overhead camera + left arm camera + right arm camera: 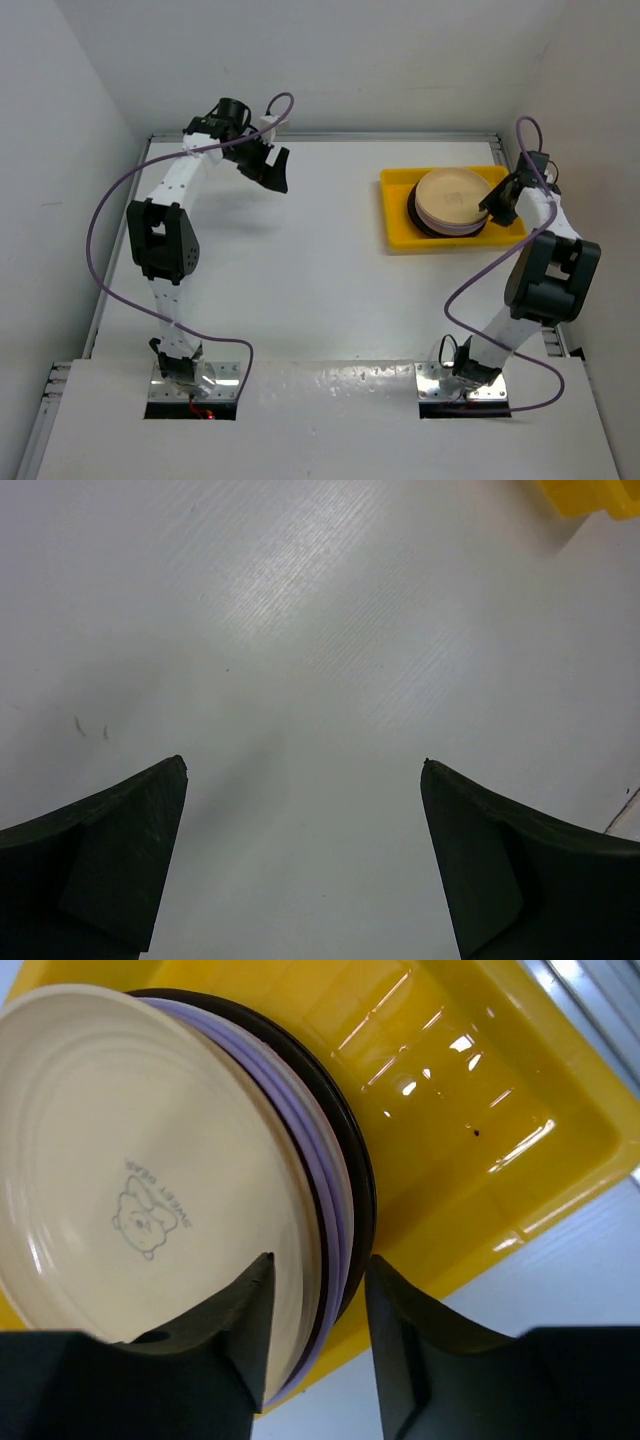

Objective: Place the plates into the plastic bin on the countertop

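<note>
The table [300, 290] carries one task item, the yellow plastic bin [398, 218], which sits at the far right within reach of the right arm only. The plates [450, 200] lie nested in one stack inside the bin, so the load takes little floor space and bare yellow floor shows beside it. No plate shows outside the bin in the overhead view, so judge the task as close to its end.

In the stack, the cream plate [140, 1160] with the bear print lies on top. Lavender plates [318, 1175] lie under it, and a dark plate [350, 1140] sits lower.

The right pincer [320, 1258] straddles the near rim of the stack, one finger over the cream plate and the other outside the dark rim. Its jaws stand partly apart. You cannot tell whether the pads press on the rims.

The left pincer [303, 762] hangs over bare table just left of the centre, spread fully and holding nothing. Parked there, it appears well out of the right arm's working zone.
</note>
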Robot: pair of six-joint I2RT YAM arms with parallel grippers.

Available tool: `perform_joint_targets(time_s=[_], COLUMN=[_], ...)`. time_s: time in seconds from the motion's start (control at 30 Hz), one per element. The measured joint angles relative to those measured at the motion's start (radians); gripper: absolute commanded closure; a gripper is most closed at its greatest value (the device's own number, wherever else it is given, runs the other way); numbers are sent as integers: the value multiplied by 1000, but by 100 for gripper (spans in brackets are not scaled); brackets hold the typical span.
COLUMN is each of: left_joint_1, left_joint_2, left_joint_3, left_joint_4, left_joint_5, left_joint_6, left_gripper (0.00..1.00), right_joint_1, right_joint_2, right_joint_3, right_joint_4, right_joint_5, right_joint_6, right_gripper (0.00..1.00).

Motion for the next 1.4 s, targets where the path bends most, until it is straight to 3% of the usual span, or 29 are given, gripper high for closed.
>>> perform_joint_targets(time_s=[0.2,0.47,0.53,0.67,0.77,0.8,0.87,1.1,1.27,1.4], left_joint_1=[1,5,6,8,8,8,8,53,171,254], left_joint_2=[-2,-4,-4,-4,-4,-4,-8,-170,-400,-510], left_joint_3=[-19,-19,-19,-19,-19,-19,-20,-161,-417,-571], left_joint_4=[-2,-1,-1,-1,-1,-1,-1,2,23,37], left_joint_5=[-10,-18,-18,-18,-18,-19,-26,-79,-105,-131], left_joint_6=[3,3,3,4,7,7,7,22,21,13], left_gripper=[0,0,0,0,0,0,0,0,0,0], right_joint_1=[0,-13,-13,-16,-19,-19,-21,-33,-37,-37], right_joint_2=[68,66,55,-10,-92,-124,-193,-660,-1015,-1147], right_joint_3=[-48,-90,-93,-102,-101,-100,-95,-131,-324,-483], right_joint_4=[66,131,126,93,71,60,34,-129,-254,-396], right_joint_5=[-38,-63,-55,5,41,53,71,158,176,144], right_joint_6=[71,120,118,93,61,55,39,61,120,135], right_gripper=[74,68,60,29,18,8,0,0,0,0])
